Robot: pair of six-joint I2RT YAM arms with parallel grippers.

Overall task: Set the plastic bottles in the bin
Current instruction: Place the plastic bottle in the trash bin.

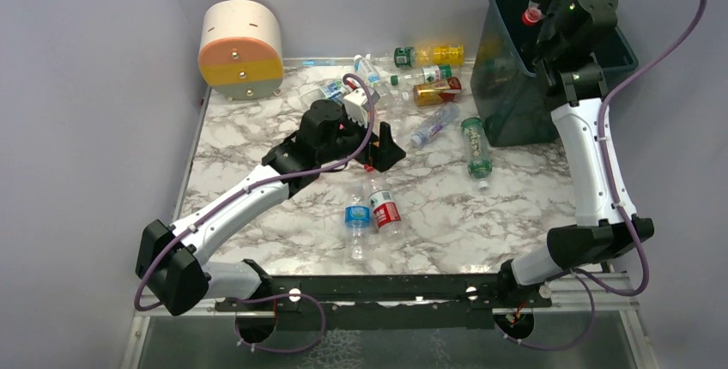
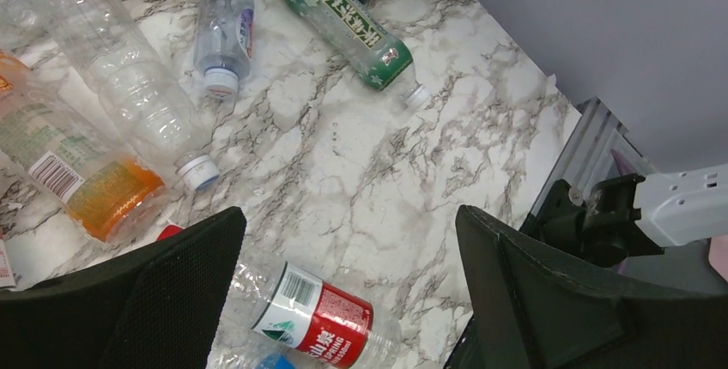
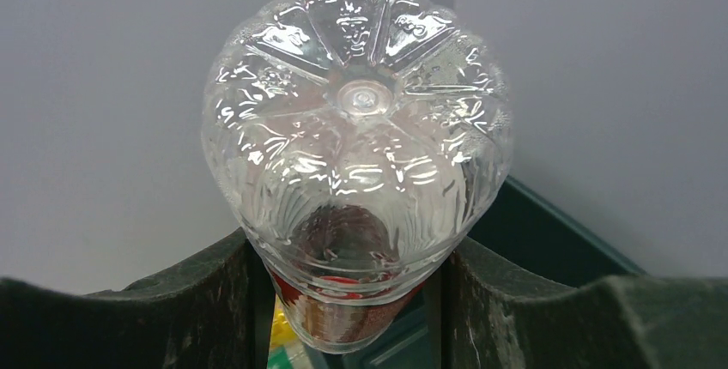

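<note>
Holding a bottle (image 3: 356, 154) clamped in my right gripper (image 3: 352, 253) above the bin (image 1: 515, 107), I judge the drop due next, which needs those jaws parted squarely over the opening, while my left gripper (image 2: 343, 300) hangs spread wide and empty.

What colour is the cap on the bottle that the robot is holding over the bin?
Red. The cap shows best in the top external view.

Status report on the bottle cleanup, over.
Left gripper open, empty, low over table. Right gripper shut on clear bottle, above bin. Loose bottles scattered on the marble. Drop looks unobstructed.
</note>
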